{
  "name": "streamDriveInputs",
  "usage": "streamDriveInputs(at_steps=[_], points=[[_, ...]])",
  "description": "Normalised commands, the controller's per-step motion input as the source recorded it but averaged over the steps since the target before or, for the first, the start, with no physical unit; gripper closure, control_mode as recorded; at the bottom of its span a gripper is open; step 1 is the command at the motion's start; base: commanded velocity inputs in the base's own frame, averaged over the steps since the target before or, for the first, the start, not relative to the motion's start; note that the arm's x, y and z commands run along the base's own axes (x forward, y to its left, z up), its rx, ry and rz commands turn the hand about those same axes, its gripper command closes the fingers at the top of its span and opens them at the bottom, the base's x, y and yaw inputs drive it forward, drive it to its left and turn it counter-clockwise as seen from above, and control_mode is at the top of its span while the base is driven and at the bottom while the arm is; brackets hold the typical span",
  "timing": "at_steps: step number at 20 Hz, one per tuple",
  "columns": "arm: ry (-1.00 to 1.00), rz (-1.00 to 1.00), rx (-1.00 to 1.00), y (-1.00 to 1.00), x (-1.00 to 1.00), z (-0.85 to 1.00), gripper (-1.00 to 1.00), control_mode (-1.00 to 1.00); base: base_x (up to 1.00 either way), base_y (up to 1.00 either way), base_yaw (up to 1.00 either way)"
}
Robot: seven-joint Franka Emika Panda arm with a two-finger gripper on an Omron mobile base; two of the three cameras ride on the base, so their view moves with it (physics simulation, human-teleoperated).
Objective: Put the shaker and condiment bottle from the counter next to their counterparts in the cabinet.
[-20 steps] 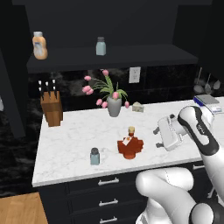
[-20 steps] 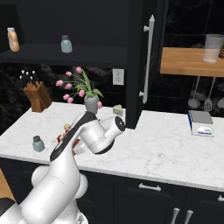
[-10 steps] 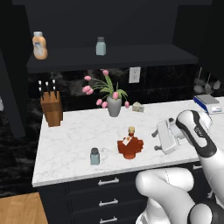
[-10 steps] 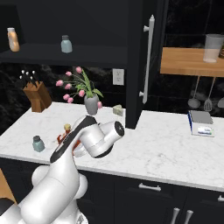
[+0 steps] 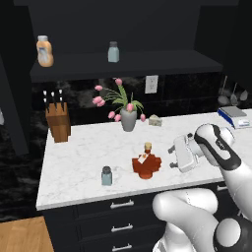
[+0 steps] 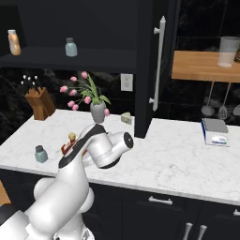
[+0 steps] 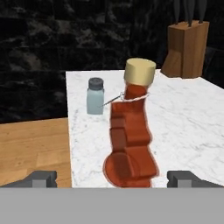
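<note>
- The tool hangs low over the table, near its front edge, pointing along the surface at the condiment bottle; its two fingertips stand wide apart, one on each side of the bottle's base, with clear space between each tip and the bottle; nothing is held
- The condiment bottle stands upright near the front edge of the table, about midway along it; in the hand view its tan cap sits on top and a thin white tag hangs at its neck; in the left base view the tool is just beside it, on the side toward the table's right end
- The shaker stands upright near the front edge too, just beside the bottle toward the table's left end, apart from it; in the hand view the shaker shows behind the bottle
- A knife block stands at the back left corner of the table; a vase of pink tulips stands at the back edge, near the middle
- On the cabinet shelf above the table an orange bottle with a white cap stands toward the left end; a second shaker stands upright near the middle, well apart from it
- A book lies flat on the table past the cabinet's open door, in the right base view
</note>
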Motion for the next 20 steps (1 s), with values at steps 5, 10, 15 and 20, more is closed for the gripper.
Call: streamDriveInputs(at_steps=[5, 10, 15, 20], points=[[0.00, 0.00, 0.00, 0.00, 0.06, -0.10, -1.00, -1.00, 0.00, 0.00, 0.00], [0.00, -0.01, 0.02, 0.00, 0.00, -0.09, -1.00, -1.00, 0.00, 0.00, 0.00], [0.00, -0.04, 0.05, 0.00, 0.02, -0.04, -1.00, -1.00, 0.00, 0.00, 0.00], [0.00, -0.07, 0.05, 0.00, 0.00, -0.04, -1.00, -1.00, 0.00, 0.00, 0.00]])
